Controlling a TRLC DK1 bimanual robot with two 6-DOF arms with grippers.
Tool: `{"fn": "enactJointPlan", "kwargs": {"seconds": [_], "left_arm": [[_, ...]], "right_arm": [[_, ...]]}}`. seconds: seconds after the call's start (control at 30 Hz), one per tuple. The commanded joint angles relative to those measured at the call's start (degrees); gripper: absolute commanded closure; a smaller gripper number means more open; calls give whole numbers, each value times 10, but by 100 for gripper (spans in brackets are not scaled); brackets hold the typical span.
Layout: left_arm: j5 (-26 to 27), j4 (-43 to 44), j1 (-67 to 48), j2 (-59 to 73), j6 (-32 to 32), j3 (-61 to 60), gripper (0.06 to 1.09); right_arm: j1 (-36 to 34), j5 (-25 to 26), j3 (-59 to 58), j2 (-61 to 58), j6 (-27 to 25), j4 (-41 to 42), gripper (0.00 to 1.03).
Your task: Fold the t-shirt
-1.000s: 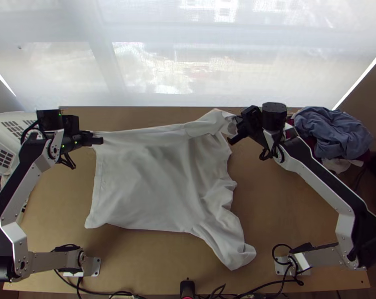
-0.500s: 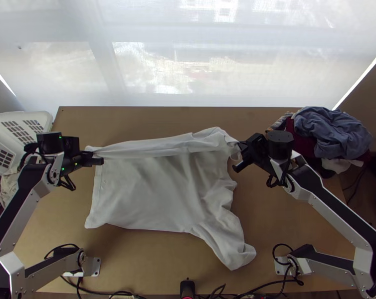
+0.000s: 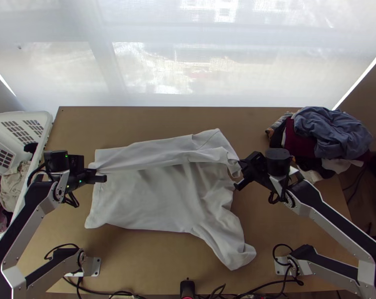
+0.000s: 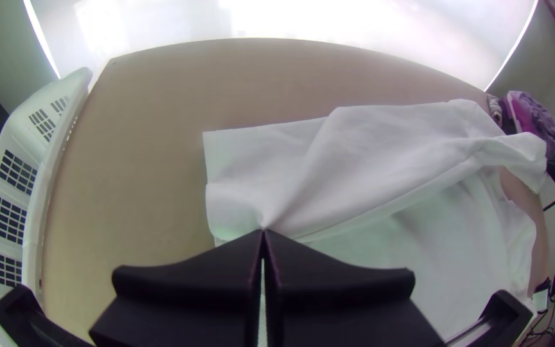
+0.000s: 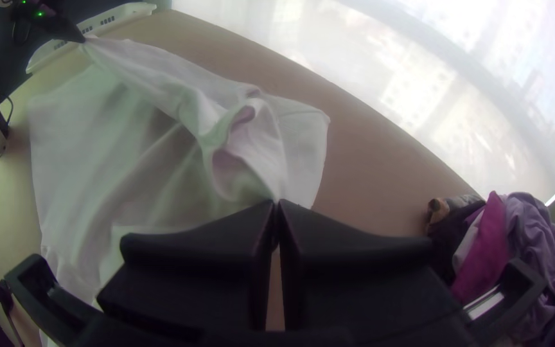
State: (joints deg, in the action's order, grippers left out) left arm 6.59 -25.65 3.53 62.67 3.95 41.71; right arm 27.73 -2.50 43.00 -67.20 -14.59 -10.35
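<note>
The left gripper and the right gripper are each pinching the white T-shirt, both pairs of jaws pressing together on its cloth. The top view is showing the T-shirt lying on the counter, a gathered strip running between the jaws, one layer spreading beyond it and the broader body extending from it toward the arms' bases. The left wrist view is showing creases fanning out from the left jaws' tips; the right wrist view is revealing a hollow, open fold just beside the right jaws' tips. Outward of the left jaws, a white laundry basket is holding clothes; outward of the right jaws, a garment pile is sitting.
</note>
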Motion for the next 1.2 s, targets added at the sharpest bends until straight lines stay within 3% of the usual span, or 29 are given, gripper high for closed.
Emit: {"fn": "enactJointPlan", "kwargs": {"seconds": [0.0,0.07,0.1,0.17,0.23,0.3,0.43,0.6,0.73,1.17], "left_arm": [[-3,16,-1,-12,2,-39,105],[-3,24,-1,-9,7,-52,105],[-3,26,-1,-9,9,-59,99],[-3,29,-1,-9,13,-71,72],[-4,23,-1,-13,20,-76,56],[-4,-5,1,-32,19,-70,49],[-4,-96,5,-86,22,-43,41],[-4,-266,6,-133,64,-17,41],[-5,-343,28,-127,89,-1,40],[-11,-412,-3,69,73,35,39]], "right_arm": [[3,0,-50,22,-4,-2,100],[2,0,-70,30,-12,-2,100],[1,0,-78,35,-17,-2,99],[0,0,-93,45,-18,-3,79],[0,0,-99,59,-18,-3,58],[1,0,-99,79,-12,-8,33],[8,1,-78,111,4,-34,7],[20,1,-50,135,25,-74,6],[26,1,-49,154,38,-90,6],[36,1,-10,170,56,-130,6]]}}
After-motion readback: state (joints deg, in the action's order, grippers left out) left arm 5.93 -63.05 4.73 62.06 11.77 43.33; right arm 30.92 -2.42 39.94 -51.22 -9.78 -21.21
